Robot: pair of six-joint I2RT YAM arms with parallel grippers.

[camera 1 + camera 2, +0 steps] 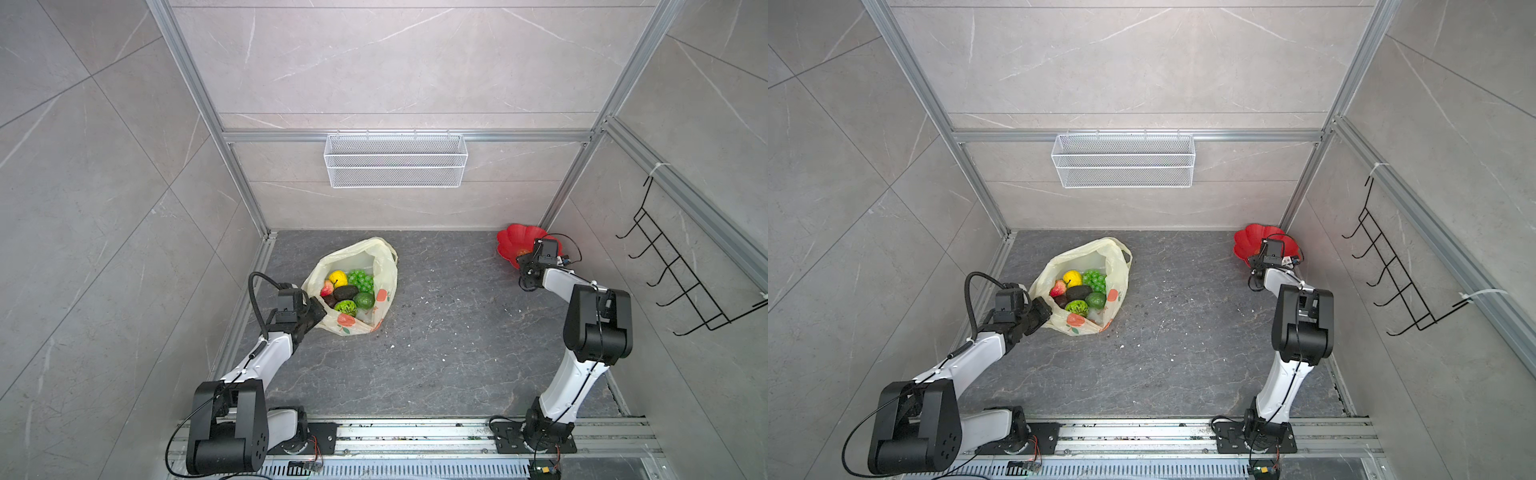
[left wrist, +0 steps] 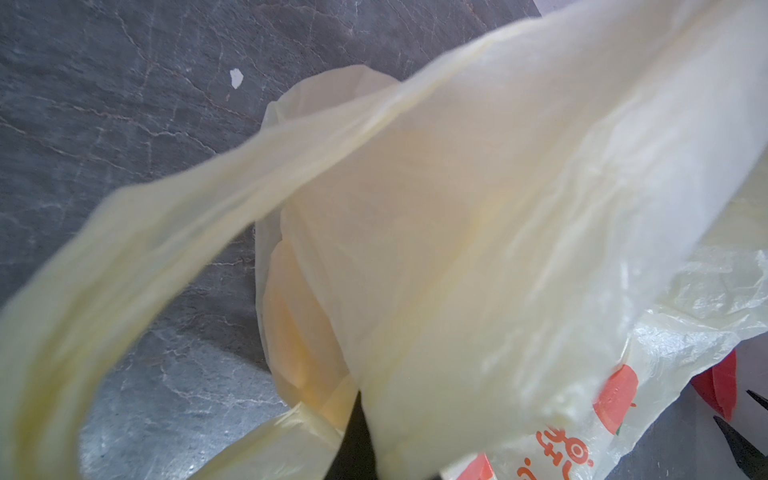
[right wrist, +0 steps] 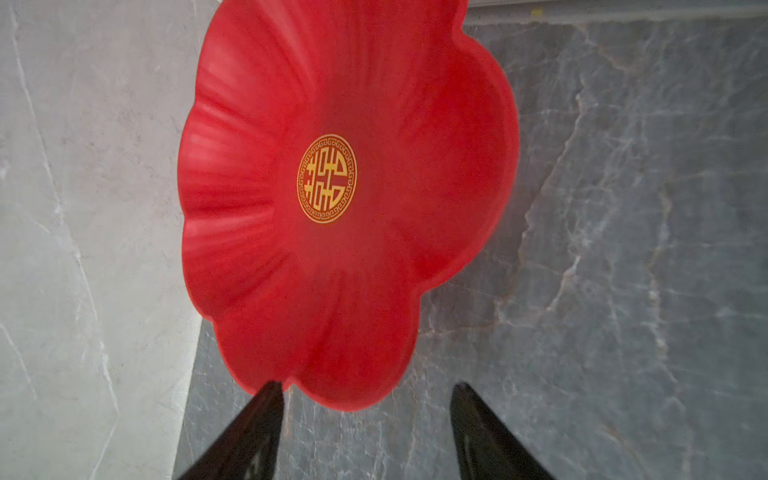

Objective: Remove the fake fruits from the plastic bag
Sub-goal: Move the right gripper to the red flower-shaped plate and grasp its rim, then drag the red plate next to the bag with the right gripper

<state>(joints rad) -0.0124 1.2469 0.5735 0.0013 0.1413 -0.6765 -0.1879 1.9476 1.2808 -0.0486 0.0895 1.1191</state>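
The left hand (image 1: 319, 310) was pinched shut on the near rim of the thin pale-yellow plastic bag (image 1: 384, 266), with the small plastic fake fruits (image 1: 349, 291) heaped inside just beyond it. The right hand (image 3: 365, 386), jaws apart and empty, hung over a bare red flower-shaped plate (image 3: 249, 124), well apart from the bag. With no fruit out yet, I reckoned it must cross over and grip a top fruit.

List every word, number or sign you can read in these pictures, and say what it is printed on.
"囍", apparently, stylised and turned sideways: gold emblem at the centre of the red plate.
Orange writing on the plastic bag: cropped and blurred, unreadable.
Nothing else legible.
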